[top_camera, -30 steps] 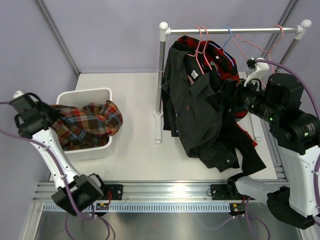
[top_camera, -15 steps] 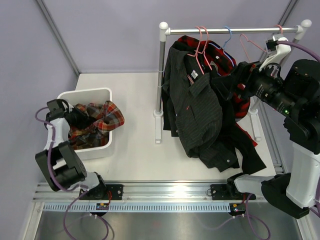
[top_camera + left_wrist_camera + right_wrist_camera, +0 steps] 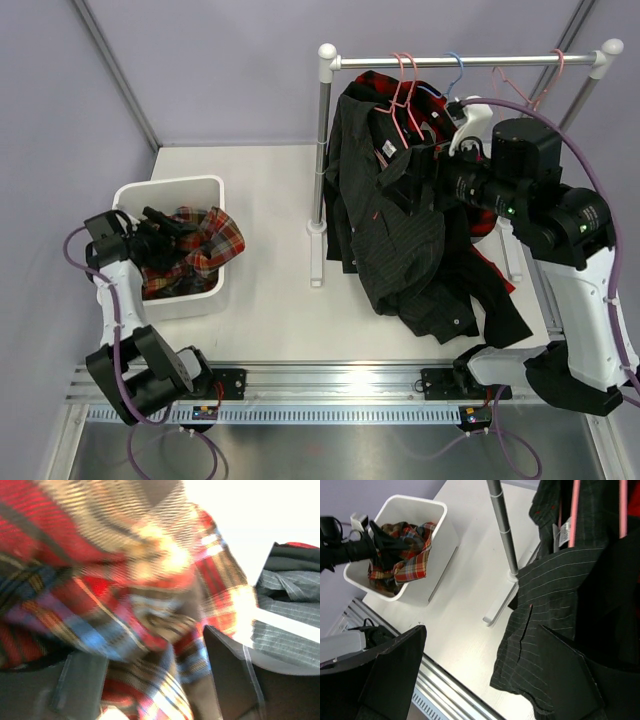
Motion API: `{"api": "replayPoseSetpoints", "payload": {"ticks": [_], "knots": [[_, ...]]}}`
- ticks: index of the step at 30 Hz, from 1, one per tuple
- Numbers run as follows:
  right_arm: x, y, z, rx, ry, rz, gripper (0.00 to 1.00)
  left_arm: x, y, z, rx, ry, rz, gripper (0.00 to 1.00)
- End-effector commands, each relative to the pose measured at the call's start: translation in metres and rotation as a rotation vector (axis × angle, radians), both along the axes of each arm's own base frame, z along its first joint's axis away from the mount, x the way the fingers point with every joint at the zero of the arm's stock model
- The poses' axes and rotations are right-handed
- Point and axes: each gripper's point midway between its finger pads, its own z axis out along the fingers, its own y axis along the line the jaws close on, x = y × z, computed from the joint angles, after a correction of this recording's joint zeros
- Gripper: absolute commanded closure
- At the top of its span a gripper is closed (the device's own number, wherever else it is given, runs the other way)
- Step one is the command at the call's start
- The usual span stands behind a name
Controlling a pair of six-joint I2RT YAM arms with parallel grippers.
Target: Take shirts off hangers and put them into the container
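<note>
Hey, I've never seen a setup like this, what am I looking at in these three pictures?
These are two robot arms bolted at the near edge of a white table. The wide picture comes from a fixed camera above and behind them. The other two come from a camera on each wrist.

On the left stands a white tub with a plaid shirt in it. The left tool is right at that shirt, with its fingers apart. Its own picture is blurred.

On the right, a rail carries wire hangers and shirts, with the pinstriped shirt in front. The right tool is open and empty, near them.
</note>
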Motion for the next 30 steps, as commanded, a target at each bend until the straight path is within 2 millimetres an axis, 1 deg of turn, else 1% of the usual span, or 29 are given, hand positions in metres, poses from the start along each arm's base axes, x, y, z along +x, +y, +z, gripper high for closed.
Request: {"api": "replayPoseSetpoints", "payload": {"ticks": [1,2,3,4,5,6,7,8,9,10,12,13,14,15,16,18,22,23,24,27,28,30], "knots": [[0.002,0.005,0.006,-0.025,-0.037,-0.017,0.00,0.000,0.011,0.071,0.173,-0.141,0.002,0.18],[0.006,0.002,0.006,-0.038,-0.047,-0.049,0.01,-0.004,0.014,0.080,0.222,-0.158,0.010,0.16],[0.011,-0.001,0.006,-0.049,-0.060,-0.068,0.01,-0.006,0.012,0.093,0.250,-0.192,0.002,0.14],[0.015,-0.002,0.006,-0.059,-0.067,-0.083,0.00,-0.008,0.008,0.110,0.276,-0.239,-0.013,0.11],[0.027,-0.010,0.005,-0.094,-0.087,-0.145,0.01,-0.013,-0.003,0.132,0.305,-0.307,-0.053,0.10],[0.029,-0.014,0.006,-0.105,-0.099,-0.167,0.01,-0.016,-0.007,0.137,0.312,-0.329,-0.069,0.10],[0.037,-0.016,0.002,-0.132,-0.095,-0.193,0.02,-0.017,-0.024,0.152,0.320,-0.387,-0.136,0.11],[0.042,-0.016,0.000,-0.148,-0.096,-0.200,0.02,-0.021,-0.033,0.160,0.329,-0.417,-0.165,0.12],[0.045,-0.016,0.001,-0.154,-0.104,-0.213,0.02,-0.022,-0.040,0.164,0.332,-0.429,-0.191,0.15],[0.052,-0.016,-0.002,-0.165,-0.102,-0.229,0.03,-0.024,-0.054,0.165,0.329,-0.444,-0.242,0.22],[0.058,-0.012,0.000,-0.157,-0.106,-0.233,0.04,-0.027,-0.066,0.160,0.330,-0.441,-0.282,0.32],[0.060,-0.008,-0.002,-0.152,-0.101,-0.224,0.04,-0.030,-0.079,0.155,0.331,-0.442,-0.333,0.34],[0.062,-0.006,-0.001,-0.143,-0.101,-0.220,0.04,-0.030,-0.082,0.146,0.342,-0.415,-0.341,0.34],[0.063,-0.003,0.002,-0.131,-0.108,-0.215,0.04,-0.033,-0.086,0.131,0.341,-0.380,-0.360,0.32],[0.065,-0.001,0.001,-0.132,-0.103,-0.212,0.04,-0.037,-0.098,0.122,0.339,-0.362,-0.409,0.31],[0.066,0.001,0.004,-0.126,-0.100,-0.208,0.04,-0.044,-0.103,0.100,0.364,-0.316,-0.427,0.25],[0.061,0.004,0.011,-0.098,-0.111,-0.187,0.04,-0.054,-0.099,0.067,0.444,-0.205,-0.414,0.22],[0.060,0.004,0.011,-0.094,-0.112,-0.180,0.04,-0.054,-0.092,0.061,0.475,-0.174,-0.391,0.22],[0.059,0.004,0.012,-0.089,-0.115,-0.178,0.04,-0.059,-0.088,0.053,0.483,-0.132,-0.385,0.26],[0.054,0.001,0.015,-0.084,-0.130,-0.177,0.03,-0.063,-0.078,0.047,0.518,-0.106,-0.345,0.31],[0.054,0.000,0.014,-0.086,-0.130,-0.178,0.03,-0.065,-0.076,0.051,0.528,-0.121,-0.325,0.31],[0.054,0.000,0.013,-0.090,-0.132,-0.177,0.03,-0.067,-0.075,0.051,0.529,-0.124,-0.315,0.34]]}}
